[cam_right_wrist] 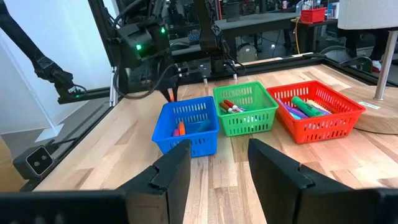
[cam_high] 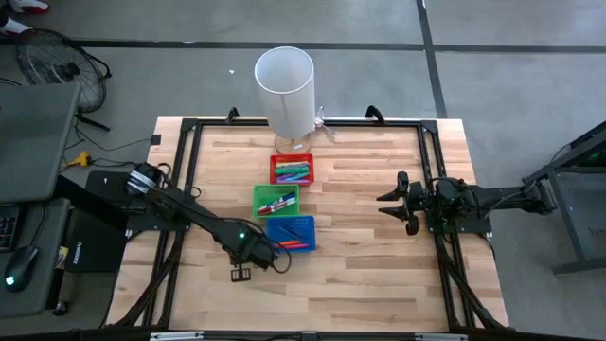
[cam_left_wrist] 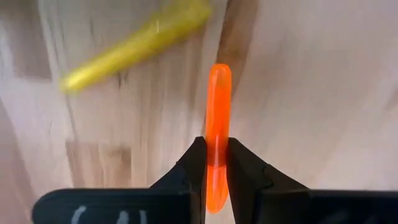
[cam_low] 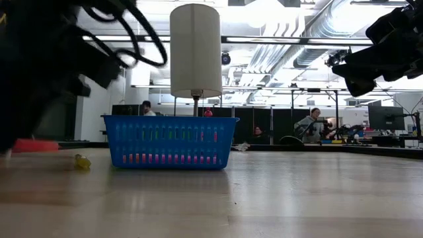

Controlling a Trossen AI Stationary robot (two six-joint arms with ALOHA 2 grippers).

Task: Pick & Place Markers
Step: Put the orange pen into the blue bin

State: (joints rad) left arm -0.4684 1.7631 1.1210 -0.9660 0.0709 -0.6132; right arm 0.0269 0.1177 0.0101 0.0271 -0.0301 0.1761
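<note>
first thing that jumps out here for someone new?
Probably the three bins in a row mid-table: red bin, green bin, blue bin, each holding markers. Next, the left end effector shut on an orange marker just beside the blue bin, a yellow marker loose on the wood nearby. A tall white cylinder stands at the far edge.

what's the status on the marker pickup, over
Left gripper shut on orange marker, beside the blue bin. Right gripper open, waiting at table's right side. Yellow marker loose on the table nearby; nothing blocking.
</note>
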